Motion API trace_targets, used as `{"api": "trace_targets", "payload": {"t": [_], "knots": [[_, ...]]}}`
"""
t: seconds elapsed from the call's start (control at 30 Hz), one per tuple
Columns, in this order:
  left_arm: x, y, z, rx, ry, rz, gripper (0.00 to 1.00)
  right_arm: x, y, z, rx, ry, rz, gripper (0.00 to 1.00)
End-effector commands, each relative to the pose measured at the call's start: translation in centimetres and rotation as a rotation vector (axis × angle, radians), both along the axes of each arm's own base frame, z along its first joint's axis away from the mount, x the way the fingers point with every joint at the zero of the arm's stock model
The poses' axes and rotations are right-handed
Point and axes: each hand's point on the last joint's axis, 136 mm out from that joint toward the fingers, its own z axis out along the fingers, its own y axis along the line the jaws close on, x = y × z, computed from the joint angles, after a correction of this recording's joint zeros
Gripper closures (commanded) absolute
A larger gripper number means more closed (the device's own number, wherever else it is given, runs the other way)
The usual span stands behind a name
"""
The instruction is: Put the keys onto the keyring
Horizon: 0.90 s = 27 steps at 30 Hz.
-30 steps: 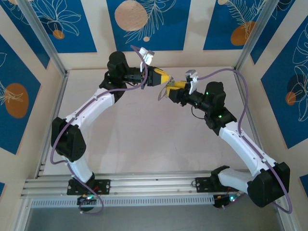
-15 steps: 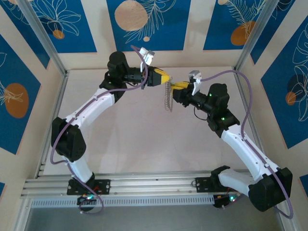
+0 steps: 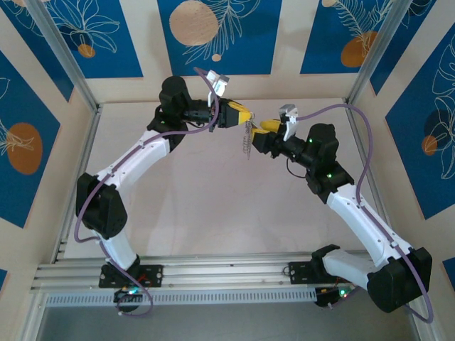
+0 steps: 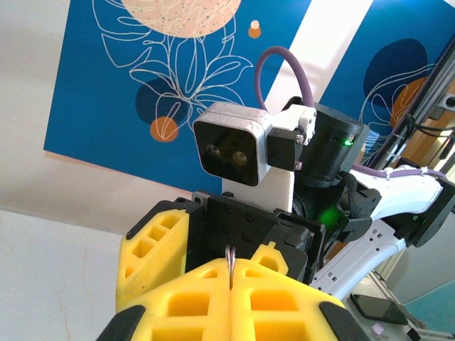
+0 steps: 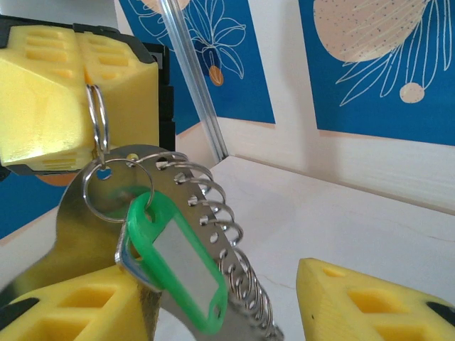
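While left gripper (image 4: 229, 268) pinches thin wire keyring (image 5: 97, 114) | flat silvery keys (image 5: 67, 231), green tag (image 5: 178, 263) dangle | right gripper (image 3: 261, 128) agape

No readable text, labels or numbers anywhere.

A robot lab cell: aluminium frame posts (image 3: 65, 60), printed blue panels (image 3: 245, 42), mounting rail (image 3: 227, 273).

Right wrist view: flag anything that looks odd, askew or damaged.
Nothing looks broken. One oddity: the coil of wire loops slants down stretched like a spring. It hangs with a silvery key and green tag from a small ring pinched by the left gripper, between the open fingers of the right gripper.
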Motion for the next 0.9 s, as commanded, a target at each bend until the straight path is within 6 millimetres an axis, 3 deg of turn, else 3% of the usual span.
{"api": "trace_targets", "payload": {"t": [0.0, 0.23, 0.37, 0.5, 0.73, 0.87], "knots": [[-1.2, 0.0, 2.5, -0.037, -0.068, -0.018, 1.00, 0.0, 0.4, 1.0, 0.002, -0.041, 0.010, 0.46], [-1.2, -0.2, 2.3, -0.035, -0.064, -0.025, 1.00, 0.2, 1.0, 1.4, -0.007, -0.054, 0.029, 0.47], [-1.0, -0.2, 2.3, -0.034, -0.063, -0.022, 1.00, 0.0, 1.0, 1.5, -0.015, -0.063, 0.038, 0.54], [-0.9, -0.3, 2.0, -0.029, -0.059, -0.021, 1.00, -0.7, 1.0, 1.8, -0.015, -0.086, 0.055, 0.67], [-0.8, -0.4, 1.8, -0.028, -0.055, -0.021, 1.00, -1.5, 0.9, 2.0, -0.021, -0.098, 0.073, 0.98], [-0.8, -0.4, 1.9, -0.029, -0.057, -0.020, 1.00, -1.6, 0.6, 2.1, -0.026, -0.101, 0.067, 1.00]]}}
